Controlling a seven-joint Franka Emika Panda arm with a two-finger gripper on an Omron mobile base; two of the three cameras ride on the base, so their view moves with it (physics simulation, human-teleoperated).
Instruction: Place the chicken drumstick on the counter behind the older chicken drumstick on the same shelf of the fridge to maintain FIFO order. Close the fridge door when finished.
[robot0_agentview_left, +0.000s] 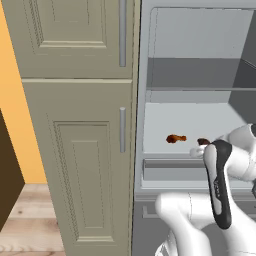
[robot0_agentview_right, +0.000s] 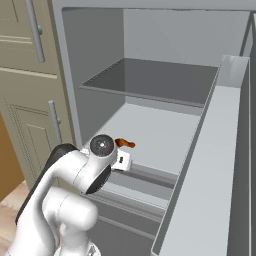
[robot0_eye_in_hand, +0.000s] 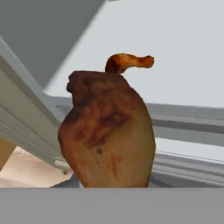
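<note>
The fridge (robot0_agentview_left: 142, 100) stands open. On its pale shelf (robot0_agentview_left: 200, 117) lies the older chicken drumstick (robot0_agentview_left: 176, 138), small and brown, near the front edge. My gripper (robot0_agentview_left: 200, 148) is shut on a second chicken drumstick (robot0_eye_in_hand: 107, 135) at the shelf's front lip, just right of the older one. In the hand view the held piece hides the fingertips, and the older drumstick (robot0_eye_in_hand: 129, 62) lies right beyond it on the shelf (robot0_eye_in_hand: 183, 57). The fridge door (robot0_agentview_right: 215, 175) stands swung open on the right, its inner bin facing me. The counter is out of view.
A darker grey shelf (robot0_agentview_left: 200, 75) spans the fridge above the pale one. Tall beige cupboard doors (robot0_agentview_left: 75, 150) with bar handles flank the fridge on the left. A grey drawer front (robot0_agentview_left: 145, 212) sits below the shelf. Wooden floor (robot0_agentview_left: 30, 220) shows at the lower left.
</note>
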